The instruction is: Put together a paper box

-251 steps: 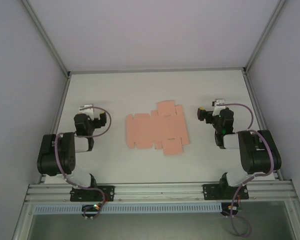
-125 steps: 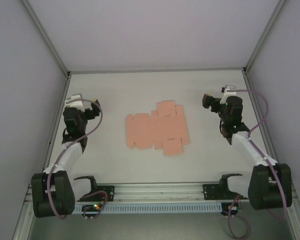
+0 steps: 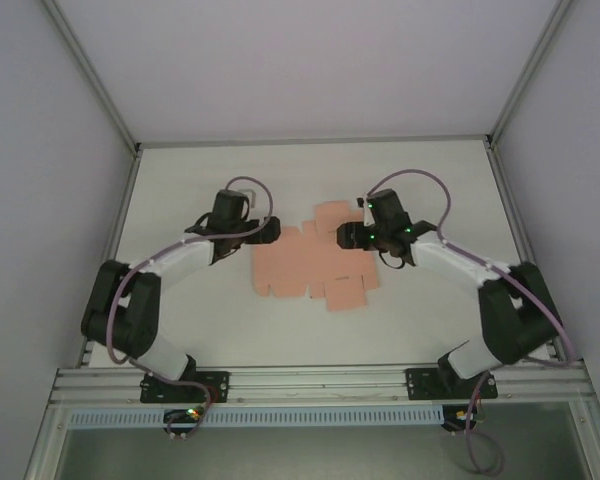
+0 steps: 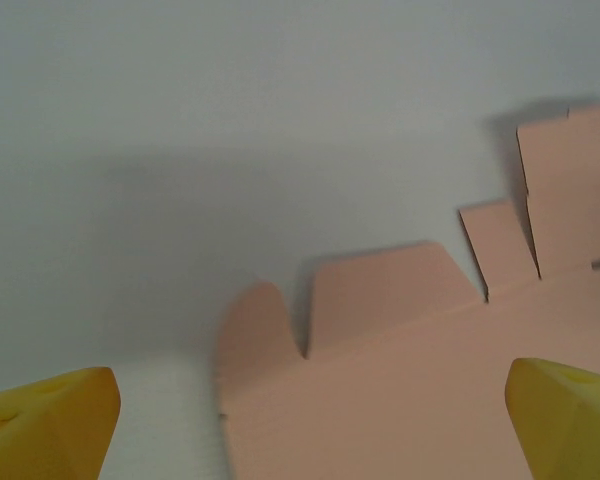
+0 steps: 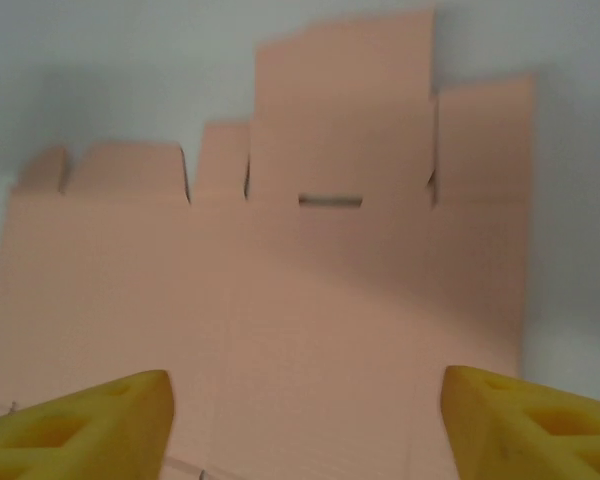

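Note:
The paper box (image 3: 305,262) is a flat salmon-pink die-cut sheet with flaps and tabs, lying mid-table. My left gripper (image 3: 267,231) hovers at the sheet's left far corner, open, with its yellow fingertips (image 4: 50,420) spread wide; the sheet (image 4: 410,370) lies between and beyond them. My right gripper (image 3: 346,234) is over the sheet's right part, open too, its yellow fingertips (image 5: 520,420) far apart above the card (image 5: 310,290). Nothing is held by either.
The white table (image 3: 200,330) is walled by grey panels at the back and both sides. A metal rail (image 3: 320,382) runs along the near edge, where the arm bases sit.
Both arms have swung inward from the table's sides and stretched toward the centre; their grippers now hang at the sheet's left and right parts. The sheet has not moved.

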Tool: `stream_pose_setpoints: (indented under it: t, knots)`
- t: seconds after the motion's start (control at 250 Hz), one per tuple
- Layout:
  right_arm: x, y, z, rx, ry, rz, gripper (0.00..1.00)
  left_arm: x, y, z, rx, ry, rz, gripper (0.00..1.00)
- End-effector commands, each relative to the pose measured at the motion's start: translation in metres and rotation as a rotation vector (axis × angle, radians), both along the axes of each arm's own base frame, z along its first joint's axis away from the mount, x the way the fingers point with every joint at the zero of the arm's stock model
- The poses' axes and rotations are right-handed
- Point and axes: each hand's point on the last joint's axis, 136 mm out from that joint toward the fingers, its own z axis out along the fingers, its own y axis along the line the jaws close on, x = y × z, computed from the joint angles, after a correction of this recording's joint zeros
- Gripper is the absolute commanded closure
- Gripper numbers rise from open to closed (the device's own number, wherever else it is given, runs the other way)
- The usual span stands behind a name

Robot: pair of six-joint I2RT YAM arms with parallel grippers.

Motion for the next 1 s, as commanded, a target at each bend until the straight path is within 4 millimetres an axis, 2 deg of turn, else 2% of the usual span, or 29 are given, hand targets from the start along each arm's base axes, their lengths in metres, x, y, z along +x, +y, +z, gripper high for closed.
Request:
stream_pose_setpoints:
  t: [0.0, 0.084, 0.212, 0.311, 0.507, 0.719, 0.767, 0.859, 0.998]
  knots:
    - [-0.002, 0.001, -0.025, -0.023, 0.127, -0.022, 0.37, -0.011, 0.000, -0.014, -0.031, 0.114, 0.048, 0.00]
    - [-0.003, 0.000, -0.049, -0.060, 0.194, -0.021, 0.39, -0.015, 0.001, -0.022, -0.044, 0.150, 0.063, 0.00]
    - [-0.007, -0.013, -0.084, -0.126, 0.274, -0.071, 0.41, -0.021, 0.005, -0.038, -0.031, 0.204, 0.077, 0.00]
    - [-0.012, -0.017, -0.102, -0.147, 0.320, -0.092, 0.42, -0.024, 0.006, -0.047, -0.053, 0.244, 0.090, 0.00]
    - [-0.022, -0.020, -0.120, -0.139, 0.359, -0.115, 0.43, -0.030, -0.004, -0.059, -0.118, 0.307, 0.088, 0.02]
    - [-0.028, -0.016, -0.127, -0.099, 0.375, -0.123, 0.44, -0.040, -0.031, -0.051, -0.245, 0.344, 0.043, 0.14]
    - [-0.030, -0.014, -0.129, -0.079, 0.379, -0.124, 0.43, -0.040, -0.037, -0.047, -0.278, 0.346, 0.036, 0.21]
    - [-0.035, -0.012, -0.132, -0.052, 0.376, -0.121, 0.43, -0.039, -0.046, -0.037, -0.312, 0.333, 0.013, 0.41]
    - [-0.036, -0.010, -0.127, -0.043, 0.354, -0.089, 0.43, -0.032, -0.049, -0.022, -0.262, 0.313, 0.008, 0.87]
